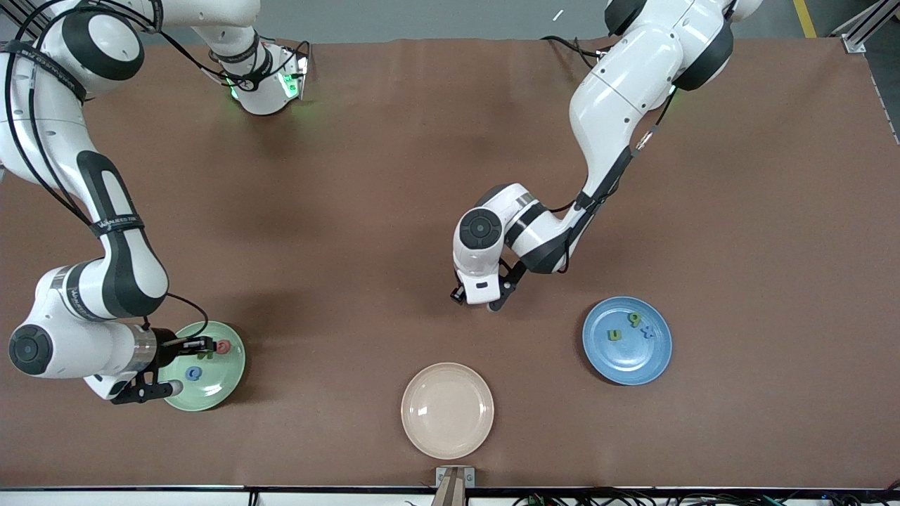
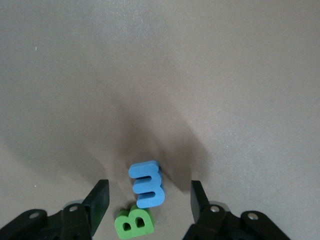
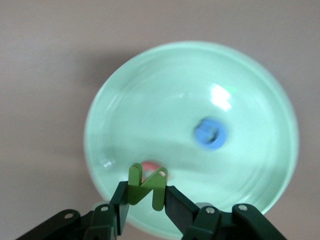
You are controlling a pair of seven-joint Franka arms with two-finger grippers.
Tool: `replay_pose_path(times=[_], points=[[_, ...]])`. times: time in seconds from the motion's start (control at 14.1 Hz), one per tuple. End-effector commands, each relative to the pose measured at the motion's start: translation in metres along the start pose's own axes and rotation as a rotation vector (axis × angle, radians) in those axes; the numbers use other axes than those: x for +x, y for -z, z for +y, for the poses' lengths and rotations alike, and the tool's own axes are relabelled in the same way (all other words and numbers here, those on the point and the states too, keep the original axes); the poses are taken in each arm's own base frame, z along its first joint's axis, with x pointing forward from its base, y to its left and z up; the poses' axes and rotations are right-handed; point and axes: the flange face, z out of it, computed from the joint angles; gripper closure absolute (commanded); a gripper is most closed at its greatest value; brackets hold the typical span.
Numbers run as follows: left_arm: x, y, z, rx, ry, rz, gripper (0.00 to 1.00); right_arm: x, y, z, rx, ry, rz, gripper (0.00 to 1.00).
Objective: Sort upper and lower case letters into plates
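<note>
My right gripper [image 1: 202, 347] is shut on a green letter N [image 3: 147, 187] and holds it over the pale green plate [image 1: 228, 383], which also shows in the right wrist view [image 3: 115, 100]. A pink letter [image 1: 223, 346] and a blue letter [image 1: 193, 372] lie in that plate. My left gripper [image 1: 484, 302] is open and low over the table. A blue letter shaped like a 3 [image 2: 147, 184] and a green B [image 2: 134, 223] touch each other between its fingers [image 2: 97, 202]. The blue plate [image 1: 619, 365] holds a green u [image 1: 614, 335], another green letter [image 1: 635, 320] and a blue x [image 1: 648, 332].
A cream-beige plate [image 1: 447, 410] lies near the table's front edge, between the two other plates. The brown table [image 1: 365, 176] stretches toward the arm bases.
</note>
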Motion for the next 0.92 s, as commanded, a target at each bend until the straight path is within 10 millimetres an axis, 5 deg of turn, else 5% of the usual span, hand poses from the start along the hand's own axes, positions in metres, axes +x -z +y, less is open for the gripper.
replay_pose_path(times=[0.0,0.14,0.21,0.5,0.71,0.85], points=[[0.003,-0.002,-0.003,0.031,-0.001,0.025,0.27,0.000,-0.010,0.006,-0.085,0.107,0.040,0.89],[0.004,-0.005,-0.008,0.076,-0.003,0.038,0.29,0.000,-0.015,0.005,-0.086,0.114,0.040,0.43],[0.002,-0.005,-0.010,0.088,-0.005,0.038,0.30,0.000,-0.015,0.004,-0.084,0.108,0.041,0.29],[-0.003,-0.008,-0.011,0.092,-0.007,0.035,0.32,0.005,-0.015,-0.025,-0.074,0.076,0.029,0.17],[-0.004,-0.018,-0.013,0.103,-0.008,0.030,0.41,0.000,-0.010,-0.093,-0.025,-0.021,-0.067,0.16],[-0.003,-0.018,-0.013,0.102,-0.019,0.033,0.66,-0.004,-0.002,-0.140,0.008,-0.103,-0.099,0.16]])
